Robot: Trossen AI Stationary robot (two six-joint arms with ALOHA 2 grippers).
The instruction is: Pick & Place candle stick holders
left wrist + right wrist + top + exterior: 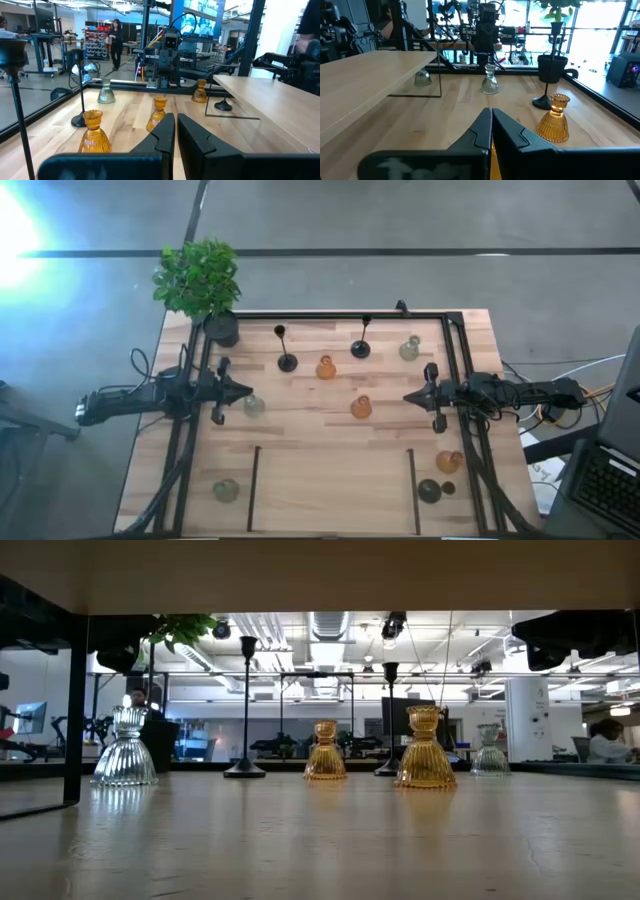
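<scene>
From above, your left gripper (248,396) sits at the table's (330,470) left-centre and your right gripper (408,396) at right-centre, both with jaws narrowed to a slit, holding nothing. The candle stick holders (361,407) stand scattered between them, more in the lower corners.

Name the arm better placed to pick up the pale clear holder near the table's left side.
Left. The left gripper sits right beside the pale clear holder, fingers shut; the right gripper waits across the table.

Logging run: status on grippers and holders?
Left gripper and right gripper shut, empty, above table. Candle stick holders stand scattered, untouched. Nothing blocking.
</scene>
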